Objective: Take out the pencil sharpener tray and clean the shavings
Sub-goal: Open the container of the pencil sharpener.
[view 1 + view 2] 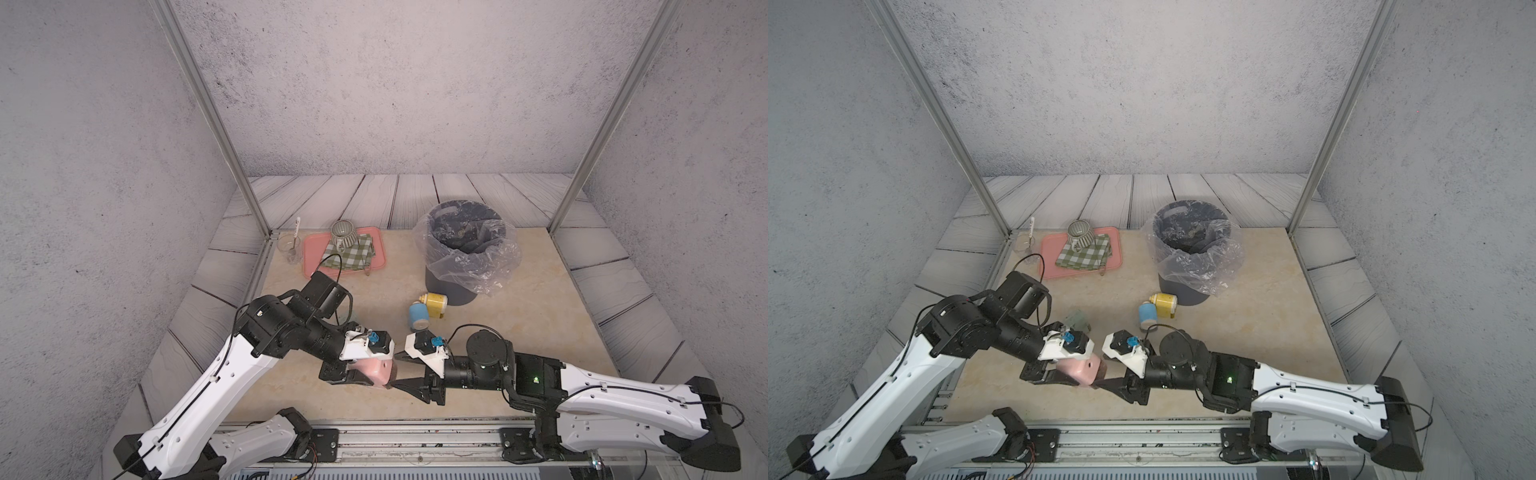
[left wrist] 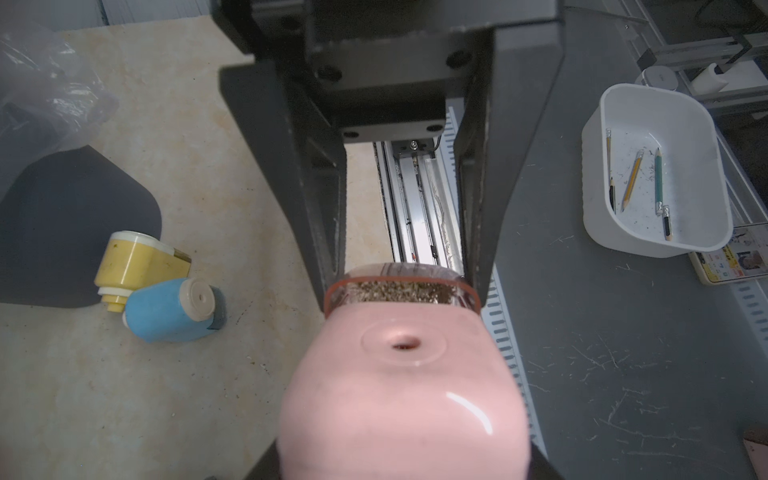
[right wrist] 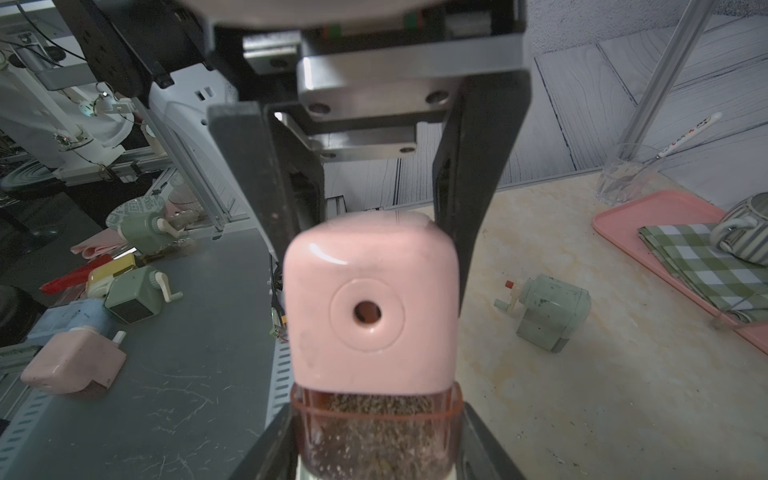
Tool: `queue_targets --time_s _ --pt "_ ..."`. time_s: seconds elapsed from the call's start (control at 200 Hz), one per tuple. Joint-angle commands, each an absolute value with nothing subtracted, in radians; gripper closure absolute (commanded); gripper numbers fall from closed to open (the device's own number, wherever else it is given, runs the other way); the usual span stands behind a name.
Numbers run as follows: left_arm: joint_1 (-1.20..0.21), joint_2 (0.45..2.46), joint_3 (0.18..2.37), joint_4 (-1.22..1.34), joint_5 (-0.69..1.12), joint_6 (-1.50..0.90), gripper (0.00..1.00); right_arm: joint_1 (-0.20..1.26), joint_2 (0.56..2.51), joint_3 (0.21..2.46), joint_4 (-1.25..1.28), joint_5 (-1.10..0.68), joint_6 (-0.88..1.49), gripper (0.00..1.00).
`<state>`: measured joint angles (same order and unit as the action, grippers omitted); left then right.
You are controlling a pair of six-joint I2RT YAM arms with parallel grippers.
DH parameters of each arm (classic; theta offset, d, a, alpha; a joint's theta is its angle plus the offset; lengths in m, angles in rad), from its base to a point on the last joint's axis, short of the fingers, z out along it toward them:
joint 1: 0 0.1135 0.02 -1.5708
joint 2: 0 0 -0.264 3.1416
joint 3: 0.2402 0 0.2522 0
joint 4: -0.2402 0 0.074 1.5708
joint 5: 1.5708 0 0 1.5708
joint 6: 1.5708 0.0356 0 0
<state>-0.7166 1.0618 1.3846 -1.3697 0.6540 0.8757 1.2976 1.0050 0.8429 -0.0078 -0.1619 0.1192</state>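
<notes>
ok so left gripper [image 3: 376, 241] clamps the sharpener [image 2: 399, 395], right gripper [image 2: 403, 282] flanks its tray [image 3: 374, 432] (can't tell if squeezing); I'd pull straight, level, no spills.

Pink sharpener [image 1: 376, 370], shavings-filled tray [image 3: 374, 432] partly out

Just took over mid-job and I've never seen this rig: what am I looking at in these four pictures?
Two robot arms work at a table. Two pictures look down from two overhead cameras; two come from wrist cameras. The left gripper holds a pink sharpener. The right gripper flanks the sharpener's clear drawer, full of shavings; whether it pinches I cannot tell. Also there: lined bin, blue sharpener, yellow sharpener, green sharpener, serving tray with cloth and mug, glass.
</notes>
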Motion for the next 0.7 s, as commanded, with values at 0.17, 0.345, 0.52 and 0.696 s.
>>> queue_targets --time_s 0.17,0.345,0.52,0.696 --pt "-0.724 1.065 1.397 -1.392 0.662 0.894 1.0 1.301 1.03 0.878 -0.059 -0.213 0.124 0.15" --pt "-0.724 1.07 1.407 -1.399 0.662 0.897 1.0 1.301 1.055 0.894 -0.064 -0.23 0.123 0.11" --pt "-0.724 1.065 1.404 -1.397 0.667 0.894 1.0 1.301 1.061 0.895 -0.051 -0.215 0.117 0.12" --pt "-0.724 1.059 1.402 -1.388 0.678 0.889 1.0 1.301 1.07 0.89 -0.03 -0.207 0.123 0.15"
